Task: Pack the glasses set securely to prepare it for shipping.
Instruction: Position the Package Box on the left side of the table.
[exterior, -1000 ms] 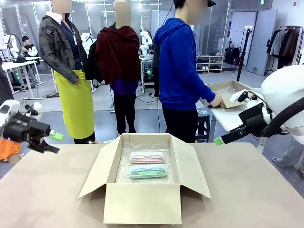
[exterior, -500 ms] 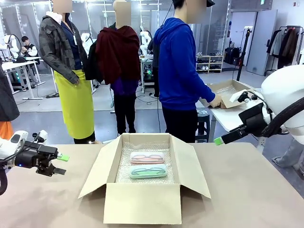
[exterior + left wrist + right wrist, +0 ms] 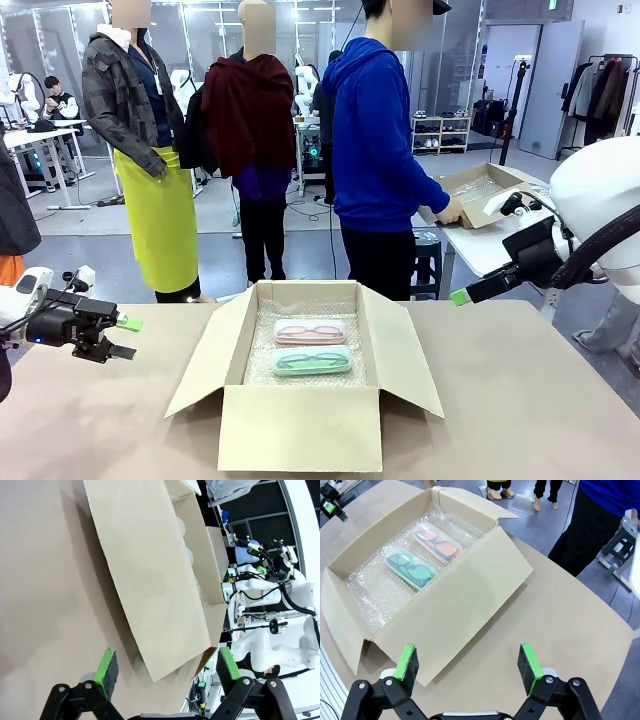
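The glasses set lies inside an open cardboard box [image 3: 300, 430] lined with bubble wrap: a pale pink case [image 3: 310, 331] at the back and a mint green case [image 3: 312, 361] in front of it. From the right wrist, the pink case [image 3: 438, 542] and the green case [image 3: 410, 568] lie side by side on the wrap. My left gripper [image 3: 127, 338] hovers open, low over the table, left of the box's left flap [image 3: 150, 580]. Its fingers [image 3: 106, 666] hold nothing. Open and empty too, my right gripper [image 3: 460, 296] hangs above and right of the box, its own gripper [image 3: 467, 662] facing the right flap.
All four box flaps stand open and splay outward. Bare tan table [image 3: 520, 400] lies on both sides of the box. A person in a blue hoodie [image 3: 375, 150] stands at the far edge, hand on another cardboard box [image 3: 480, 190] on a side table.
My left gripper has come down closer to the table and moved a little toward the box. The right arm, box and cases have not moved.
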Action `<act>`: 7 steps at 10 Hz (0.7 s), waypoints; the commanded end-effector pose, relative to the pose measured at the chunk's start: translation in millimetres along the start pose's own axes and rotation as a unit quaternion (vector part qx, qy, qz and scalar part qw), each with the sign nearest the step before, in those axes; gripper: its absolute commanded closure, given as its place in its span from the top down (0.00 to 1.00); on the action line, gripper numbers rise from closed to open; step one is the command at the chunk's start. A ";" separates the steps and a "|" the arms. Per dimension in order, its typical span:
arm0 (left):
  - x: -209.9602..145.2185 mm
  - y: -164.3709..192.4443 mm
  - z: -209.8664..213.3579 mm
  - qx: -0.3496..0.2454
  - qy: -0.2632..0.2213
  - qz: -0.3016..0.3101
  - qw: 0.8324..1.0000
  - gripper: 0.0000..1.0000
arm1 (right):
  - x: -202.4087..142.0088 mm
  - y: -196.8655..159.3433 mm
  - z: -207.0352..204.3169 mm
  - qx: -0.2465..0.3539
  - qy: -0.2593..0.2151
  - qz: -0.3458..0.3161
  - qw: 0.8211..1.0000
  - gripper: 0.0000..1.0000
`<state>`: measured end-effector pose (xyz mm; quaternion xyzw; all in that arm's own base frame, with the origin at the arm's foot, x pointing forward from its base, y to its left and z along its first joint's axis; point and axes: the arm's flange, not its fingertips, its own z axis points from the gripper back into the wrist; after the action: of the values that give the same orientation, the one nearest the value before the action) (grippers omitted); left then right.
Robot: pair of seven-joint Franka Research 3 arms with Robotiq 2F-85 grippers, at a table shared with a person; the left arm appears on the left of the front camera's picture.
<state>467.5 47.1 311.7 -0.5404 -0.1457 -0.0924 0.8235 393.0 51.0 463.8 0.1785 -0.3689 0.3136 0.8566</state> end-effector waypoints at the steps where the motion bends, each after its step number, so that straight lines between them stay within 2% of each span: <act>1: 0.0 0.0 0.0 0.000 0.000 0.000 1.000 1.00 | 4.3 1.6 3.2 -0.001 0.005 0.000 1.000 1.00; 2: 6.0 4.6 -13.5 0.018 0.004 -0.016 1.000 1.00 | 4.3 1.6 3.2 -0.001 0.005 0.000 1.000 1.00; 5: 2.8 13.9 -35.8 -0.015 0.003 -0.016 1.000 1.00 | 4.3 1.6 3.2 -0.001 0.005 0.000 1.000 1.00; 7: -7.7 30.5 -47.4 -0.027 0.004 0.010 1.000 1.00 | 4.3 1.6 3.2 -0.001 0.005 0.000 1.000 1.00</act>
<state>473.3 15.6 275.0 -0.5540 -0.1202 -0.0980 0.8180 393.0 51.0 463.9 0.1785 -0.3690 0.3135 0.8566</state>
